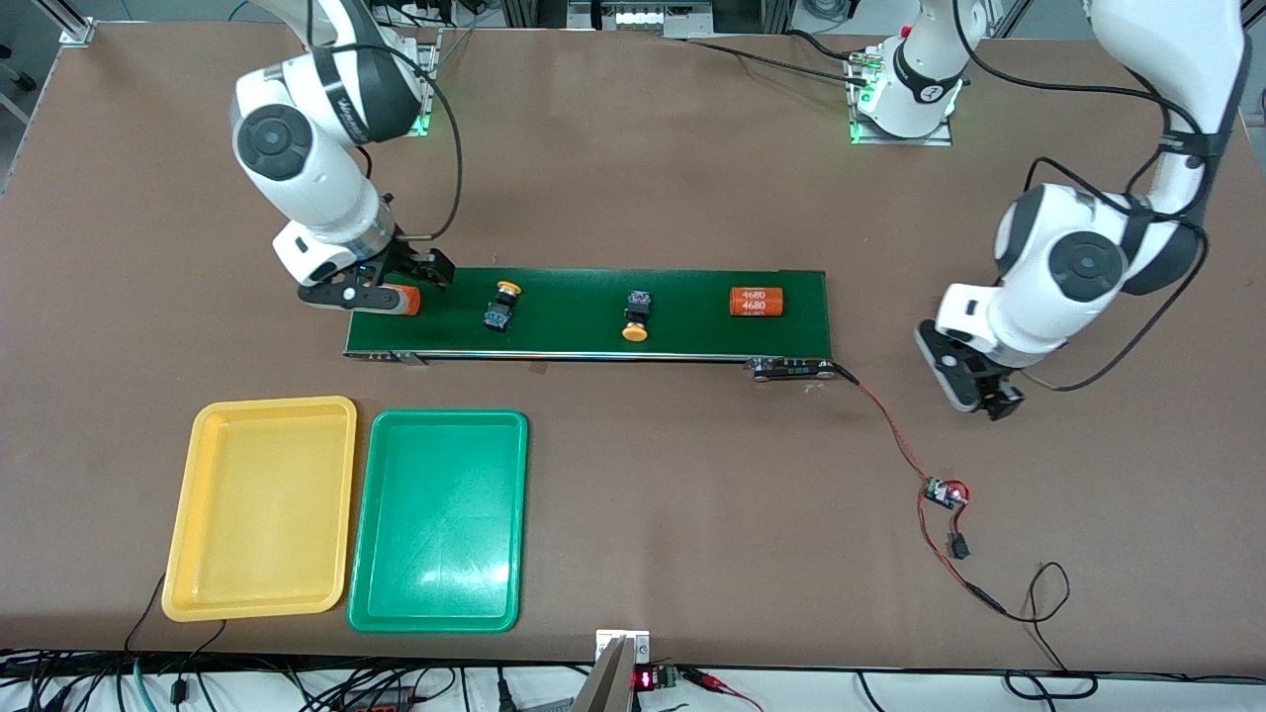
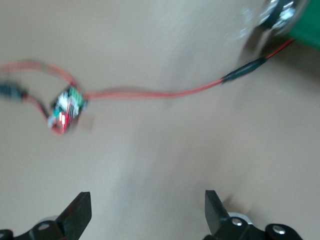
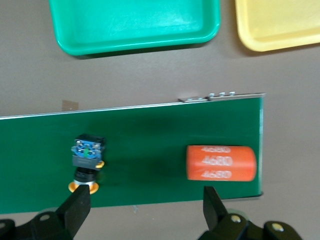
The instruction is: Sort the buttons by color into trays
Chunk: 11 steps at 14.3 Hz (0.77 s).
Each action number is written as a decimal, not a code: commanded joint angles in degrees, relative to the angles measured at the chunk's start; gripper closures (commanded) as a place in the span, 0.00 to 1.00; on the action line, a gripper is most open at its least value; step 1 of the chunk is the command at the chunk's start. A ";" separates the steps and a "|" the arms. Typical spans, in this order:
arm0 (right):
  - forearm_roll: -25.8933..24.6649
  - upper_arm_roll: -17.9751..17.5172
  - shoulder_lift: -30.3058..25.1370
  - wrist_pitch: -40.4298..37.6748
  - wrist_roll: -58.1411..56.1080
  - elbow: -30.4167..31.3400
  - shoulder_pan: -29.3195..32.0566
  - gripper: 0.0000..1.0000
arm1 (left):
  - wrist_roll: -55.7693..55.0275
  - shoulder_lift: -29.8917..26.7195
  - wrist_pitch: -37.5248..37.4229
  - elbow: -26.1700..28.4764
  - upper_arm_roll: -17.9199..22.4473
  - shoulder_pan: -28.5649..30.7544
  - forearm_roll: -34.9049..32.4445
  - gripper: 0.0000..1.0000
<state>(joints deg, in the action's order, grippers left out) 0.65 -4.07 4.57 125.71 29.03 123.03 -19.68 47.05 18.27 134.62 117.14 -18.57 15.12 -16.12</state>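
Two yellow-capped buttons lie on the dark-green belt [image 1: 593, 311]: one [image 1: 502, 305] close to my right gripper, the other [image 1: 637, 316] mid-belt. The yellow tray [image 1: 259, 506] and green tray [image 1: 438, 521] sit side by side, nearer to the front camera than the belt, both bare inside. My right gripper [image 1: 391, 285] hangs open over the belt's end toward the right arm, with nothing between its fingers. In the right wrist view it [image 3: 145, 210] has a button [image 3: 87, 162] and an orange cylinder [image 3: 221, 162] on the belt under it. My left gripper [image 1: 974, 381] [image 2: 147, 212] is open and empty over bare table past the belt's other end.
Two orange cylinders with white print lie on the belt, one [image 1: 404, 300] under my right gripper and one [image 1: 757, 302] toward the left arm's end. A red wire [image 1: 890, 430] runs from the belt to a small circuit board [image 1: 945, 492] [image 2: 67, 107] on the table.
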 commanded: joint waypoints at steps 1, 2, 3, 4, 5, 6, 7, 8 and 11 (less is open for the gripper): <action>0.05 0.29 1.84 1.38 5.40 -0.42 -1.77 0.00 | -10.19 0.71 -4.17 0.37 0.29 2.01 -0.66 0.00; -0.03 0.21 2.37 1.64 6.12 -0.42 -2.12 0.00 | -12.22 1.15 -4.63 0.45 0.90 2.02 -0.66 0.00; -0.12 0.21 3.16 2.43 6.13 -0.34 -2.29 0.00 | -13.72 1.41 -4.72 0.63 1.60 2.10 -0.49 0.00; -0.21 0.21 3.52 2.96 5.96 -0.34 -2.73 0.00 | -15.56 1.59 -4.81 1.50 2.22 2.37 -0.31 0.00; -0.12 0.29 4.39 3.22 6.04 -0.42 -3.78 0.00 | -18.10 1.51 -4.89 2.29 2.22 3.33 0.21 0.00; -0.12 0.30 5.09 4.18 6.04 -0.34 -4.49 0.00 | -21.00 1.42 -4.90 3.34 2.22 4.21 1.26 0.00; -0.30 0.30 6.32 4.98 6.04 -0.34 -4.67 0.00 | -23.20 1.42 -4.98 4.22 2.22 4.82 2.31 0.00; -0.38 0.30 7.38 6.20 5.87 -0.34 -5.02 0.00 | -24.18 1.59 -4.90 5.10 2.22 5.87 3.11 0.00; -0.56 0.30 9.84 8.40 5.43 -0.34 -6.25 0.00 | -24.72 2.65 -4.81 6.95 2.22 8.43 9.51 0.00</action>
<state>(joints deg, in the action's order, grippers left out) 0.64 -4.09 12.73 132.38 33.81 123.10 -24.88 23.24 21.06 129.94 122.38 -16.00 21.95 -10.48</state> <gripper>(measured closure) 0.000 0.000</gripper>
